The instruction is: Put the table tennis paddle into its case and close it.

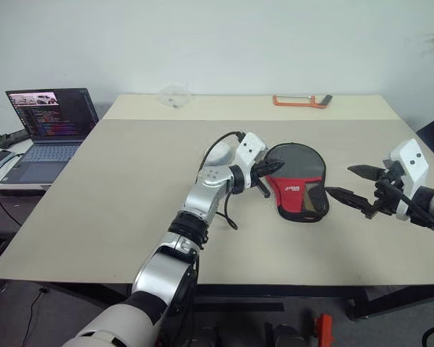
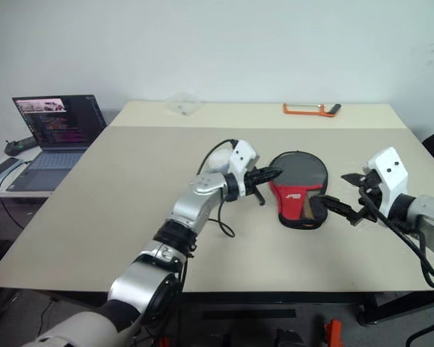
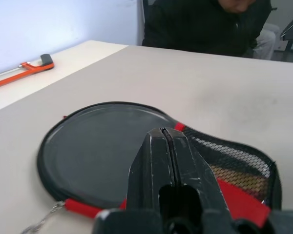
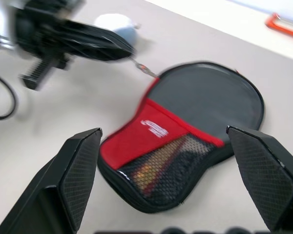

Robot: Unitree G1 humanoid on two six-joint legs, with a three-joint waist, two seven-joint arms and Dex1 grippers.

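The case (image 1: 298,181) lies flat on the middle of the table, a dark round panel at the far end, a red panel with white logo and mesh at the near end. Through the mesh (image 4: 161,170) shows the tan and red handle of the table tennis paddle; its head is hidden inside. My left gripper (image 1: 278,168) hovers level at the case's left edge, shut, with nothing between its fingers (image 3: 151,165). The zip pull's small chain (image 4: 142,68) lies on the table just beside its tip. My right gripper (image 1: 338,180) stands open just right of the case, apart from it.
An open laptop (image 1: 50,130) sits on a side surface at the far left. An orange hacksaw (image 1: 301,100) and a clear plastic piece (image 1: 175,95) lie at the table's far edge. A person in dark clothes (image 3: 210,24) sits beyond the table's right side.
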